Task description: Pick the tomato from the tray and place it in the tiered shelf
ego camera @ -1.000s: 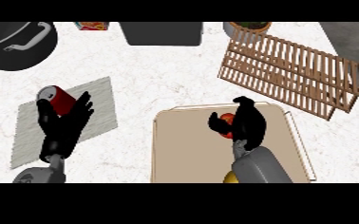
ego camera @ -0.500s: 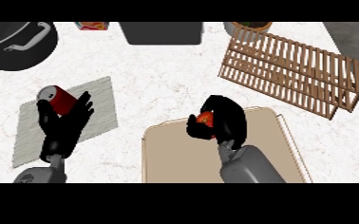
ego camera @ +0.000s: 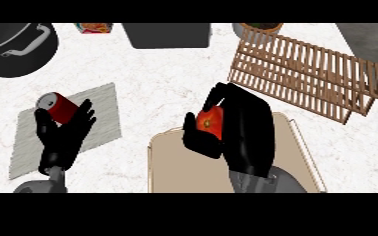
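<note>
Tomato (ego camera: 210, 121) clamped in right hand (ego camera: 240, 130) fingers, lifted above tray (ego camera: 166, 172) far edge, pick done, placement left: tiered shelf (ego camera: 306, 77) sits at 2 o'clock from it; left hand (ego camera: 63, 137) rests open at 9 o'clock.

The right hand (ego camera: 240, 130) is seen in a new place. One second ago it was low over the middle of the tray (ego camera: 166, 167), with the tomato (ego camera: 210, 121) held inside its fingers (ego camera: 201, 142). Half a second ago it was moved up and to the left, over the tray's top left part. Now it is lifted nearer to the view, so it looks bigger. More of the tomato is shown, and it is held above the tray's top edge, close to the tiered shelf (ego camera: 306, 75).
</note>
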